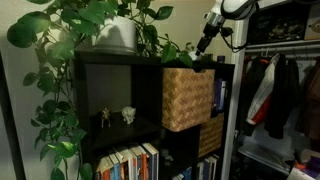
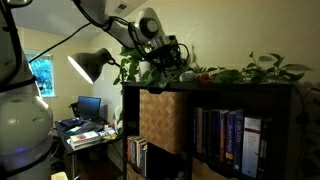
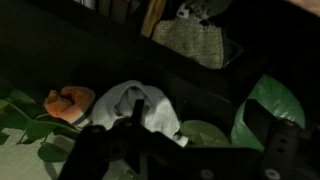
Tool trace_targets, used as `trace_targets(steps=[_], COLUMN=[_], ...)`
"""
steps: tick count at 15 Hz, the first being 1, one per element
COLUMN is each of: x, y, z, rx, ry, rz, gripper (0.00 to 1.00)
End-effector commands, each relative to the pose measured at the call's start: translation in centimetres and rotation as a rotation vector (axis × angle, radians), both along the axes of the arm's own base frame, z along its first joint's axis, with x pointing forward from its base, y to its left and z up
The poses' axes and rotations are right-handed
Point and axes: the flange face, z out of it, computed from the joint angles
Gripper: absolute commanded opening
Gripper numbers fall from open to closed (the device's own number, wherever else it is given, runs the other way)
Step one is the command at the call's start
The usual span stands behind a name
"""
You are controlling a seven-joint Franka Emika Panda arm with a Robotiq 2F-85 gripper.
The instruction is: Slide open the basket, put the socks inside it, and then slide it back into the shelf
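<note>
The light tan woven basket (image 1: 187, 98) sits in an upper cubby of the black-brown shelf (image 1: 118, 92) and sticks out past its front; it also shows in the other exterior view (image 2: 160, 120) and the wrist view (image 3: 195, 42). White socks (image 3: 135, 103) lie on the shelf top among plant leaves. My gripper (image 3: 197, 135) is open just above the shelf top, one finger over the socks' edge, the other to the side. It holds nothing. In both exterior views the gripper (image 1: 205, 45) (image 2: 172, 62) hovers over the shelf top above the basket.
A leafy potted plant (image 1: 110, 30) spreads over the shelf top. An orange object (image 3: 68, 102) lies next to the socks. Books (image 2: 225, 140) fill nearby cubbies. A clothes rack with hanging clothes (image 1: 275, 90) stands beside the shelf. A lamp (image 2: 90, 65) and desk stand farther off.
</note>
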Motion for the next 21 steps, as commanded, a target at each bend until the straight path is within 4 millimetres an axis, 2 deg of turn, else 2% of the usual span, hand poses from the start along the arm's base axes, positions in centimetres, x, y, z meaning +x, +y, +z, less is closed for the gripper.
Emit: trace_targets(steps=[1,4,10,17,18,19,21], x=[3.0,4.8,5.8,6.6,6.8,6.8,6.7], y=[-1.4,-1.6,-1.8,-2.3,-2.3,-2.2,-2.1], z=[-0.3,-0.9,-0.5,-3.5,-3.9,-4.1,-4.1], rx=[0.013,-0.018,-0.138,-0.196,-0.196,-0.194,-0.19], ry=[-0.08,-0.128,-0.183,-0.127,-0.119,-0.117,-0.107], rz=[-0.042,-0.027,0.0,0.006,0.007,0.009,0.0], gripper=[1.0,1.0,1.0,1.0,0.84,0.73,0.61])
